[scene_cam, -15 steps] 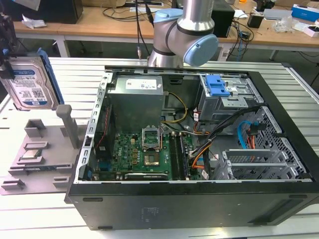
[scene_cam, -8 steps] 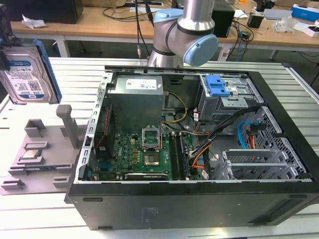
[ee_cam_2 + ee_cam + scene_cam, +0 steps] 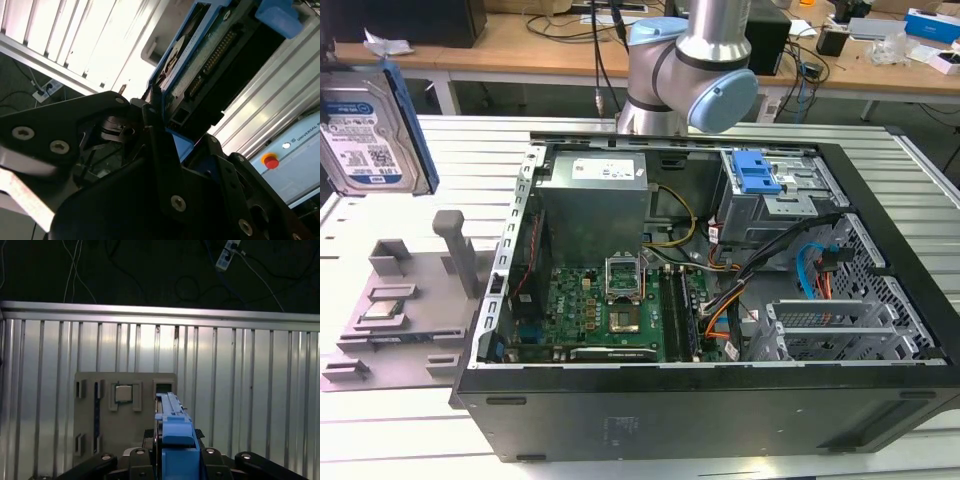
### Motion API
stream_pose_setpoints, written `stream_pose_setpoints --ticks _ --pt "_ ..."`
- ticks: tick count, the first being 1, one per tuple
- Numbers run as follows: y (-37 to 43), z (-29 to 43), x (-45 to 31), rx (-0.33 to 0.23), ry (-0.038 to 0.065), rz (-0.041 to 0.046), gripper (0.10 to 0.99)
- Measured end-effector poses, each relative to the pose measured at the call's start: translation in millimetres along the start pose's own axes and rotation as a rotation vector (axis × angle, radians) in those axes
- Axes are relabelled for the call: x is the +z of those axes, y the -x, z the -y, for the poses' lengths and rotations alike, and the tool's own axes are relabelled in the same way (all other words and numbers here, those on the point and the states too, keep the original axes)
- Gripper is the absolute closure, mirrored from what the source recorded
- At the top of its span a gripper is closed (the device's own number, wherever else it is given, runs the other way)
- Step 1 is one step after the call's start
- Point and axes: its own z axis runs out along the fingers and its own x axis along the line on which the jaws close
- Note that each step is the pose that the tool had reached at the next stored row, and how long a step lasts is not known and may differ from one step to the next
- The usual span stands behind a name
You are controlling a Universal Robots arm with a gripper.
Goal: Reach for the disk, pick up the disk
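Note:
The disk (image 3: 370,130), a silver hard drive with a white-and-blue label and blue side rails, hangs upright in the air at the exterior view's far left, above the grey fixture (image 3: 410,300). In the first wrist view its blue rail (image 3: 172,430) stands edge-on between my black fingers, and my gripper (image 3: 172,457) is shut on it. The second wrist view shows the disk's connector end (image 3: 210,60) sticking out past my gripper (image 3: 155,117). Nothing else touches the disk.
The grey fixture on the slatted metal table (image 3: 470,150) holds a small square silver chip (image 3: 382,308), also in the first wrist view (image 3: 122,392). An open computer case (image 3: 720,300) takes up the middle and right. The arm's base (image 3: 690,70) stands behind it.

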Motion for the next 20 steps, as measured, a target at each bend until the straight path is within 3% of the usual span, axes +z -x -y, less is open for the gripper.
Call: stream_pose_setpoints --ticks 12,15,20 --pt "-0.2 -1.4 -35.8 0.000 0.000 0.0000 0.718" --pt "-0.3 -1.9 -49.0 0.000 0.000 0.0000 0.718" --pt "-0.3 -2.4 -61.6 0.000 0.000 0.0000 0.718"
